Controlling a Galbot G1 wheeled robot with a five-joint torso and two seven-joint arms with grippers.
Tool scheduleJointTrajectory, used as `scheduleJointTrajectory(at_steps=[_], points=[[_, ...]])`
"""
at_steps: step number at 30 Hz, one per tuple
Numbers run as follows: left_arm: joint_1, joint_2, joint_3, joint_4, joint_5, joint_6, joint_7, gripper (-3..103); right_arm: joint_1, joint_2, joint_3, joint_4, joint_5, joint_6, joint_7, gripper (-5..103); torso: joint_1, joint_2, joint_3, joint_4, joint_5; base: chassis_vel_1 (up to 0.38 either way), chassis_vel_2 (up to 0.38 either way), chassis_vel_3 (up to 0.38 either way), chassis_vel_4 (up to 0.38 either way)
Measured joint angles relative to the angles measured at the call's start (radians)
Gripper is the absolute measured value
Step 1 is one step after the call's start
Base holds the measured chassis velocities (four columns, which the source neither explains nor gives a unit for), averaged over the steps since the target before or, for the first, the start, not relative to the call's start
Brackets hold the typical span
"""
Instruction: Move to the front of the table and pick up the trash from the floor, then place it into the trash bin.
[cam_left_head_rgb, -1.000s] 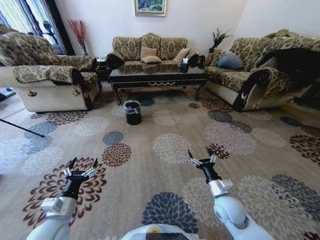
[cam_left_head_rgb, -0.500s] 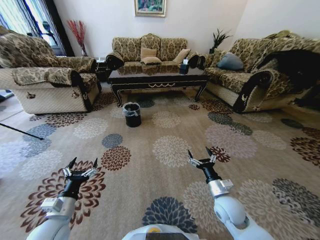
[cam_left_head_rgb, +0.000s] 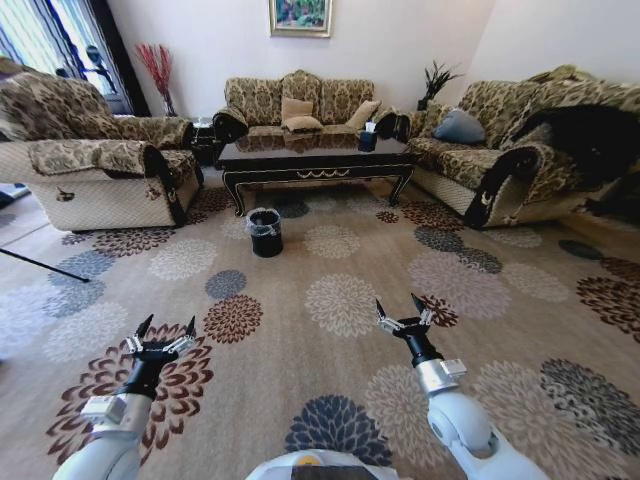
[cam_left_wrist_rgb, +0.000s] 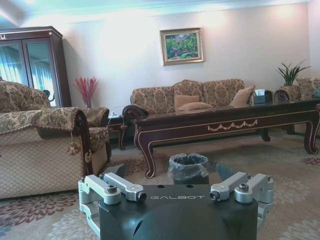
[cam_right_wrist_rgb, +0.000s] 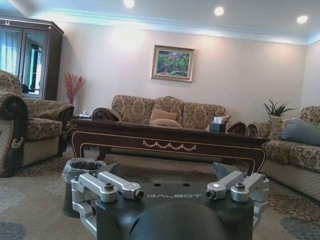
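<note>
Head view: trash bin (cam_left_head_rgb: 265, 231) lies well beyond both wide-spread hands, left hand (cam_left_head_rgb: 160, 338) and right hand (cam_left_head_rgb: 403, 316).

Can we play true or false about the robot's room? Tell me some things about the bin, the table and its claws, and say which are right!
1. The trash bin stands on the carpet in front of the table. True.
2. The left gripper holds a bottle. False: it is open and empty.
3. The right gripper is open. True.
4. The bin lies tipped over. False: it stands upright.
5. A tissue box sits on the table. True.
</note>
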Motion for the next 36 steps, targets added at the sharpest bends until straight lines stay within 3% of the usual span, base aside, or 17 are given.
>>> scheduleJointTrajectory(at_steps=[36], points=[[0.0, 0.0, 0.0, 0.0, 0.0, 0.0, 0.0, 100, 0.0, 0.0, 0.0, 0.0, 0.0, 0.0, 0.0, 100, 0.041, 0.131, 0.09, 0.0, 0.0, 0.0, 0.0, 0.0, 0.0]])
